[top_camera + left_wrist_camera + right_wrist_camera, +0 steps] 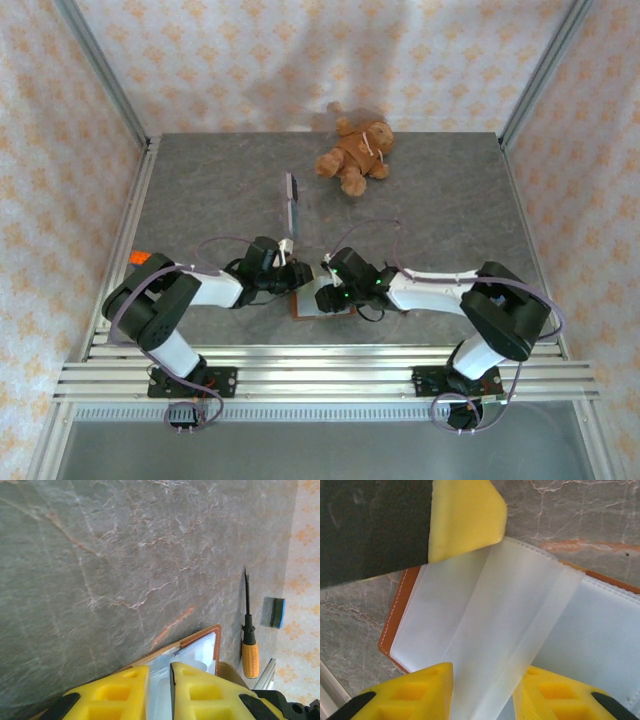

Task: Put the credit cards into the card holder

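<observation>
On the grey table [200,190], the teddy bear [355,155] sits far centre. Near centre, the right claw [482,700] is open, astride a pale leaf of the opened card holder [435,625]. The left claw [160,690] is nearly closed at the holder's edge, and I cannot tell whether it grips. The credit cards [291,200] sit between bear and holder.

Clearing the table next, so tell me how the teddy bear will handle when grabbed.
The teddy bear looks plush and furry, so it is probably soft, squashy and light. Sprawled flat with limbs out, it shouldn't roll.
</observation>
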